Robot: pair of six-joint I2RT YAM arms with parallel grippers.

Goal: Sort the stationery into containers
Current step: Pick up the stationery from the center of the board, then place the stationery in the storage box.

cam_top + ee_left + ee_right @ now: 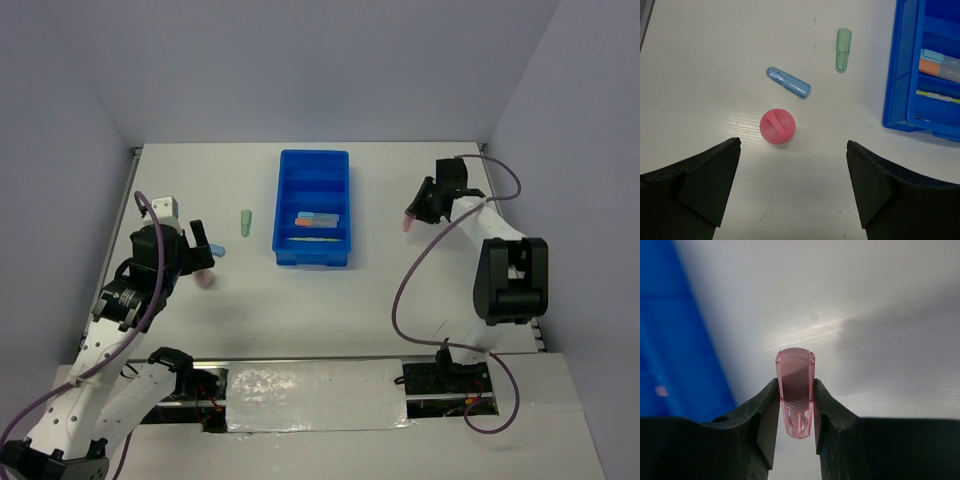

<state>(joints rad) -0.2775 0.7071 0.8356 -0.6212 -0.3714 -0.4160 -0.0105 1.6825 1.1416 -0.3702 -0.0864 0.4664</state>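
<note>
1. My left gripper (792, 146) hangs open over a round pink piece (777, 127) standing upright.
2. Farther off lie a translucent blue cap (788, 83) and a green cap (843, 50), apart.
3. The glossy blue tray (313, 154) sits at centre.
4. My right gripper (795, 390) pinches a clear pink cap (796, 367), right of the tray.

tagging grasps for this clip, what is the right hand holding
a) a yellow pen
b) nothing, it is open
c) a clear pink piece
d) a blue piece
c, the right hand is shut on the clear pink piece, pinched from both sides in the right wrist view.
</note>
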